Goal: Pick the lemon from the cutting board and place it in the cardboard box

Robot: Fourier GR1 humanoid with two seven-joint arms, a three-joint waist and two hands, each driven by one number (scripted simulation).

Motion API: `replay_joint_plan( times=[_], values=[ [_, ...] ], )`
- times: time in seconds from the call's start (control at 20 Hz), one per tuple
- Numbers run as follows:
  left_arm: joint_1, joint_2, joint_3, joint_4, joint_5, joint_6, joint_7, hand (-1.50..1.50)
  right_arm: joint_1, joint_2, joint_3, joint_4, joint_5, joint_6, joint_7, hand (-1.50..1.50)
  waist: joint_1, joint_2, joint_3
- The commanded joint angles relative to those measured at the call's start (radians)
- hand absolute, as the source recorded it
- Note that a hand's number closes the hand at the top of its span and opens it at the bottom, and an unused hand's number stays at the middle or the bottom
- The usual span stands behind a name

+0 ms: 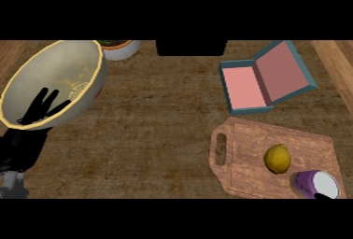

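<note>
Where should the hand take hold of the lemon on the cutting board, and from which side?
Probably across the lemon's narrow middle, coming from above: it lies lengthwise on the cutting board, its sides exposed. A purple-rimmed cup crowds its near right end, so fingers should avoid that end.

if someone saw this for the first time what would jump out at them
Probably the big pale bowl with a yellow rim at the upper left, with the left robot hand reaching its fingers over the near rim into it. Next, the yellow lemon on the wooden cutting board at the lower right, and the open pink-lined box just beyond the board.
</note>
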Motion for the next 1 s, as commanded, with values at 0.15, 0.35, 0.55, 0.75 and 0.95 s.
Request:
replay_joint_plan(
  times=[0.15, 0.35, 0.55, 0.75, 0.95],
  values=[
    [-0.007, 0.02, 0.001, -0.04, 0.001, -0.016, 0.019, 0.0, 0.082, -0.202, 0.025, -0.117, 0.181, 0.215, 0.463, -1.5, 0.043, 0.012, -0.002],
    [-0.019, -0.006, -0.039, -0.05, -0.019, 0.002, 0.048, 0.0, -0.022, -0.264, 0.071, -0.235, 0.159, 0.401, 0.761, -1.5, 0.055, 0.011, 0.002],
    [-0.022, 0.004, -0.014, -0.036, -0.004, -0.023, 0.048, 0.0, -0.228, -0.235, 0.149, -0.259, 0.132, 0.528, 1.039, -1.5, 0.062, 0.009, 0.005],
    [0.0, -0.043, -0.032, -0.026, -0.04, -0.008, 0.004, 0.0, -0.389, -0.147, 0.24, -0.222, 0.112, 0.585, 1.197, -1.5, 0.041, 0.004, 0.007],
    [-0.017, -0.022, 0.001, -0.022, -0.013, -0.031, 0.048, 0.0, -0.481, -0.111, 0.255, -0.169, 0.087, 0.647, 1.266, -1.5, 0.038, 0.003, 0.008]
  ],
)
